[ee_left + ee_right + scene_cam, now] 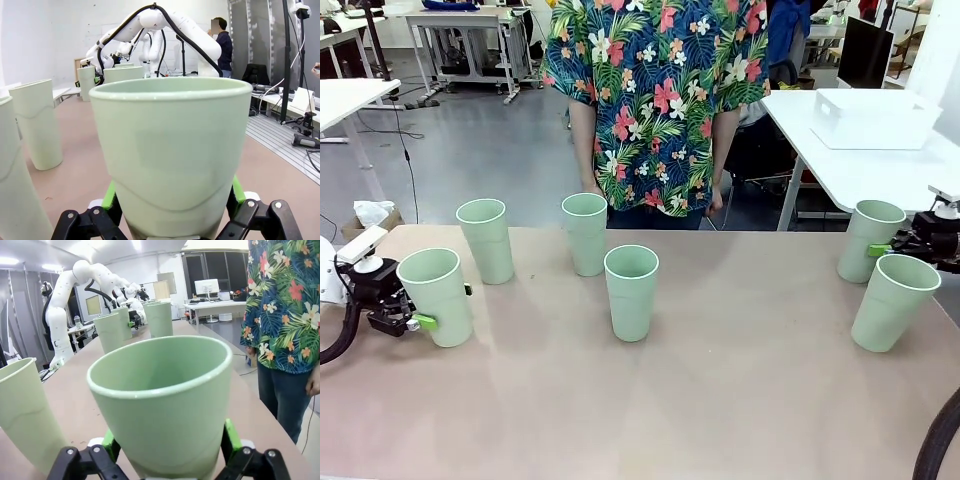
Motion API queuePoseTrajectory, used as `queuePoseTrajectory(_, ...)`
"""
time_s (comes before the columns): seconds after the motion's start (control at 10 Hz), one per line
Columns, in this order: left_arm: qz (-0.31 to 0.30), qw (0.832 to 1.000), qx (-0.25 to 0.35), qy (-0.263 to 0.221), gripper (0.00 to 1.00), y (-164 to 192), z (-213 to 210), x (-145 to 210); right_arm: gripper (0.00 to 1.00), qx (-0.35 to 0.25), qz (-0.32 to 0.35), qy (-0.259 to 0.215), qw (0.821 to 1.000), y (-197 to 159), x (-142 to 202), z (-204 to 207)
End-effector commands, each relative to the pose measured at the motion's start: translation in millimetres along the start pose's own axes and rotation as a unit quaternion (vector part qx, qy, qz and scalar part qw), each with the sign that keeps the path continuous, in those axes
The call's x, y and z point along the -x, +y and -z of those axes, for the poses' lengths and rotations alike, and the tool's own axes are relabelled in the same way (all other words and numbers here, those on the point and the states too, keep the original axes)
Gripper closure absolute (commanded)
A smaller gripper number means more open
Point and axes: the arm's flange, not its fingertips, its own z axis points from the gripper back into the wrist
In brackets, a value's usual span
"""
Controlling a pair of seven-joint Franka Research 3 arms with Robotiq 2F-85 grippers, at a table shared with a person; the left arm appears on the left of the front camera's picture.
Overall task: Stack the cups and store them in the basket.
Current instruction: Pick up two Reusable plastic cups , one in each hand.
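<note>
Cups (pixel 631 292) stand on the surface (pixel 720 400). The left end effector (pixel 446 306) is released around the leftmost cup (pixel 435 297); the right end effector (pixel 170 442) flanks another cup (pixel 160 405), we cannot tell its grip. The basket (pixel 875 118) sits well apart.

We see six mint-green cups (pixel 631 290) standing upright and apart across the tan table (pixel 720 400), and the white basket (pixel 875 118) on a white side table (pixel 840 170) at far right.

- Left gripper (pixel 174 194): black linked fingers (pixel 80 222), silver screws (pixel 274 205), bright green pads (pixel 109 196).
- Right gripper (pixel 171 440): same black-and-green build.
- Left wrist: white housing (pixel 360 245); thick black cable (pixel 335 340) — possibly a hose — below.
</note>
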Motion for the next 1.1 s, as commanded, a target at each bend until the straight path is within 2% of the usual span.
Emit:
queuePoseTrajectory(0.0,0.015,1.0,-0.007,-0.008,0.0,-5.4,6.7,0.8,0.0,0.01,0.008,-0.013,1.0,2.0,-5.3,5.7)
queuePoseTrajectory(0.1,0.015,1.0,-0.005,-0.006,0.0,-5.1,6.6,0.4,0.0,0.008,0.008,-0.016,1.0,1.6,-5.3,5.6)
queuePoseTrajectory(0.2,0.017,1.0,-0.003,-0.006,0.0,-5.1,6.5,0.3,0.08,0.006,0.003,-0.016,1.0,1.1,-4.8,5.1)
queuePoseTrajectory(0.3,0.022,1.0,-0.007,-0.007,0.18,-5.1,6.0,-0.2,0.2,0.005,0.004,-0.017,1.0,1.5,-4.7,4.6)
queuePoseTrajectory(0.4,0.028,1.0,-0.01,-0.008,0.19,-5.7,5.5,-1.1,0.28,0.004,0.001,-0.018,1.0,0.8,-5.0,4.9)
queuePoseTrajectory(0.5,0.032,0.999,-0.011,-0.012,0.37,-6.1,5.5,-2.2,0.4,0.001,0.001,-0.018,1.0,0.5,-5.7,4.9)
queuePoseTrajectory(0.6,0.037,0.999,-0.013,-0.018,0.21,-6.4,5.7,-2.7,0.48,-0.002,0.0,-0.018,1.0,0.3,-5.9,5.1)
queuePoseTrajectory(0.7,0.048,0.998,-0.017,-0.023,0.56,-7.1,6.1,-4.1,0.6,-0.001,-0.003,-0.02,1.0,0.2,-6.4,5.1)
queuePoseTrajectory(0.8,0.054,0.998,-0.016,-0.03,0.36,-7.0,6.5,-6.5,0.68,0.0,-0.004,-0.026,1.0,0.0,-7.0,4.4)
queuePoseTrajectory(0.9,0.048,0.998,-0.004,-0.033,0.76,-4.9,7.5,-10.7,0.68,-0.034,-0.011,-0.034,0.999,1.9,-8.6,1.0)
queuePoseTrajectory(1.0,0.025,0.999,-0.01,-0.017,0.76,6.0,-0.2,-13.3,0.68,-0.003,0.0,-0.005,1.0,0.7,-0.3,0.9)
